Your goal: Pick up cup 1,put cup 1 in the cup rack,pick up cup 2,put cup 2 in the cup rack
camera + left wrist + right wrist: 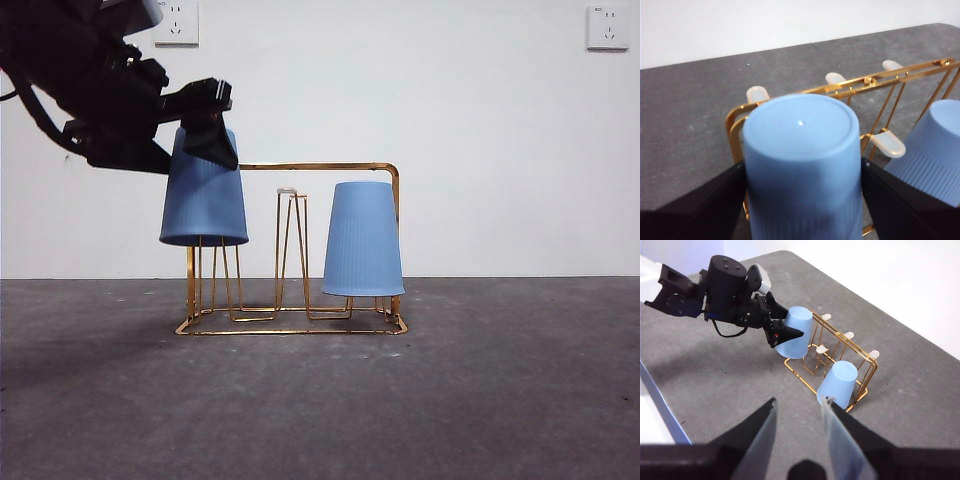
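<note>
The blue cup (204, 200) I carry is upside down, its closed bottom uppermost, my left gripper (802, 170) clamped on its sides near that end, one black jaw pressed against each side. Its open rim hangs above the flat wire base of the gold cup rack (320, 167), with the narrow loop pegs at that end reaching up into or just behind the mouth; from the front view I cannot tell which. The other blue cup (363, 240) already sits inverted over a peg at the far end of the rack, lower than mine, under the arch handle, and the two cups are apart with a bare capped peg (288, 192) between them. To finish this well, I judge I should centre the mouth over one peg, lower straight down with the cup held level, and only let go once it has settled. A tilt could catch the rim on a wire and drag the light rack. My right gripper (799, 432) waits well back over the grey table (500, 400), jaws apart and empty.
</note>
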Motion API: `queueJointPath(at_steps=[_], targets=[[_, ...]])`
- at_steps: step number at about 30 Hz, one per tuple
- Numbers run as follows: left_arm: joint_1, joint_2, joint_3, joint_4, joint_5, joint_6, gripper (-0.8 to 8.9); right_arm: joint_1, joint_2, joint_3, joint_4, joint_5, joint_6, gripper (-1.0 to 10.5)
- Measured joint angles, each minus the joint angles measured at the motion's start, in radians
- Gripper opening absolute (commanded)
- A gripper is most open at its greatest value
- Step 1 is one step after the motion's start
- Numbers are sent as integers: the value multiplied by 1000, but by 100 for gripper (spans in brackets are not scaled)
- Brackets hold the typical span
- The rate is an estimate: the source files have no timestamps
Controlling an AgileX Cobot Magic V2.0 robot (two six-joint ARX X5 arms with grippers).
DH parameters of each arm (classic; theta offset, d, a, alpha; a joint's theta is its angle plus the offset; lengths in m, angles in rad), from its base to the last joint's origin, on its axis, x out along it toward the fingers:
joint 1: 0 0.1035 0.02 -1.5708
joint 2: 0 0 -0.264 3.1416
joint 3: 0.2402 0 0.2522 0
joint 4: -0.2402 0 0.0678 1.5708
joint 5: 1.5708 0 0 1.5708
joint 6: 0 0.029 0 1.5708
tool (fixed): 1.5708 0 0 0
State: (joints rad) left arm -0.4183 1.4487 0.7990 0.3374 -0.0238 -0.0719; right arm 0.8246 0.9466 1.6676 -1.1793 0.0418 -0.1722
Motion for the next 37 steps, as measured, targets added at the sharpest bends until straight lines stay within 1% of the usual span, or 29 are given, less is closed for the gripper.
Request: queueJointPath(at_steps=[10, 18, 25, 27, 31, 32, 37], targets=[[-8, 106, -22, 91, -4, -9, -8, 0, 7, 0, -2, 0, 1, 159], [-23, 180, -20, 168, -14, -35, -8, 0, 8, 0, -3, 0, 3, 158], [-23, 191, -14, 176, -15, -42, 12, 0, 8, 0, -2, 0, 3, 159], [-23, 191, -13, 173, -16, -42, 127, 0, 8, 0, -3, 0, 3, 158], [-23, 185, -8, 142, -16, -42, 472, 0, 8, 0, -3, 0, 3, 158], [-23, 183, -6, 133, -16, -43, 514, 0, 8, 0, -3, 0, 3, 158], [-23, 163, -5, 87, -16, -46, 512, 0, 8, 0, -3, 0, 3, 158]])
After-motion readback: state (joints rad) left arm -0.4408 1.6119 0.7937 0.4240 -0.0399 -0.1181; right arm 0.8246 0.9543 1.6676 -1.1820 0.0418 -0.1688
